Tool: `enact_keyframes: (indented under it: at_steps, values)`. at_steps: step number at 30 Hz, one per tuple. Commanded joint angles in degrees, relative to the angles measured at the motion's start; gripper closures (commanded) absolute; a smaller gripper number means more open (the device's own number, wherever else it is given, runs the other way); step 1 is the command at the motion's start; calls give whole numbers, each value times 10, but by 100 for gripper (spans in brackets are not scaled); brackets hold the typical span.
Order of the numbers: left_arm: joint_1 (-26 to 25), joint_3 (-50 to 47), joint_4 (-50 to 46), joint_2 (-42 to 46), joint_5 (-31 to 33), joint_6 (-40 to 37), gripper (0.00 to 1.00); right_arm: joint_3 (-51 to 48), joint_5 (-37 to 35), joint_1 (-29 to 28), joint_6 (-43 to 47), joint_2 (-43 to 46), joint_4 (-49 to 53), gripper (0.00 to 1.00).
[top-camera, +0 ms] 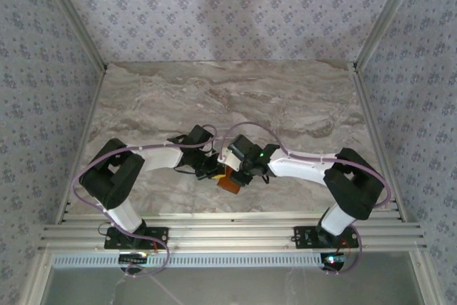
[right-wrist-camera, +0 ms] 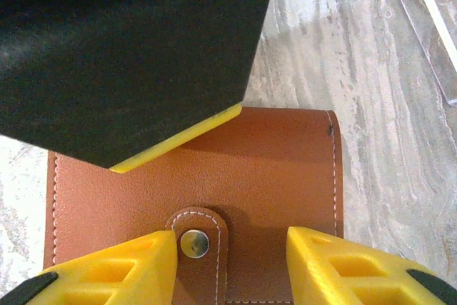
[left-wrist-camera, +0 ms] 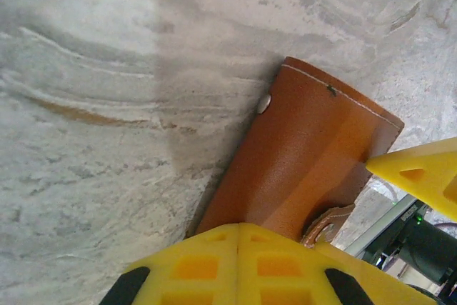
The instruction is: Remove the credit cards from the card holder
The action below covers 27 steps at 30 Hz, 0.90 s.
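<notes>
**Wallet** point(right-wrist-camera: 271, 176): I am seeing it lying closed on the marble table point(left-wrist-camera: 86, 105), toward the near edge, between the two arms. Its tab point(right-wrist-camera: 197, 228) is snapped down.

**Left gripper** point(left-wrist-camera: 239, 266): I am reading the yellow fingers as pressed together, with their tips meeting the wallet's brown face. I cannot tell whether they are pinching any leather.

**Right gripper** point(right-wrist-camera: 232, 266): It is standing about half open over the wallet's edge, one finger on each side of the tab.

**Clear plastic piece** point(right-wrist-camera: 435, 26): It is lying on the table near the wallet, not touching it.
</notes>
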State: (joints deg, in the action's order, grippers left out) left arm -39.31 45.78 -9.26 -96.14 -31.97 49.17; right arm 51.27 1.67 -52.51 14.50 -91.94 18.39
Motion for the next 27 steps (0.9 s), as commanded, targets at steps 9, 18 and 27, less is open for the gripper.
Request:
enact_keyframes:
  at_steps: [9, 18, 27]
  values:
    - [-10, 3, -23, -14, 9, -19, 98, -82, 37, -20, -23, 47, -62, 55]
    - [-10, 18, -39, -21, 4, -30, 98, -83, -20, -28, -19, 13, -83, 68]
    - [-9, 11, -35, -45, 1, -29, 98, -144, -46, -35, -26, 81, -204, 88]
